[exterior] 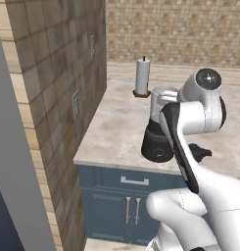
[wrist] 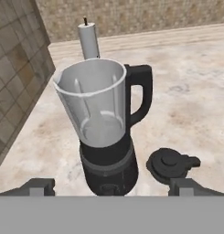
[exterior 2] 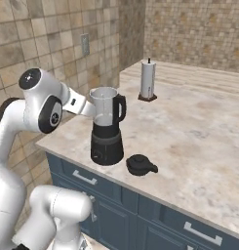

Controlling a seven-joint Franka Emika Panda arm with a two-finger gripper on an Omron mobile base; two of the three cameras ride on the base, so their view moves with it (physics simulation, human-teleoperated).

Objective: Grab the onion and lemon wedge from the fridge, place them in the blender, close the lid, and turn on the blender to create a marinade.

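On the counter (exterior 2: 199,132):
blender (wrist: 104,119): jar open-topped
lid (wrist: 170,163): at its 3 o'clock, just beside
jaws: spread wide, holding nothing

The arm (exterior: 182,127) hides much of the blender (exterior: 158,142) and lid (exterior: 200,152)
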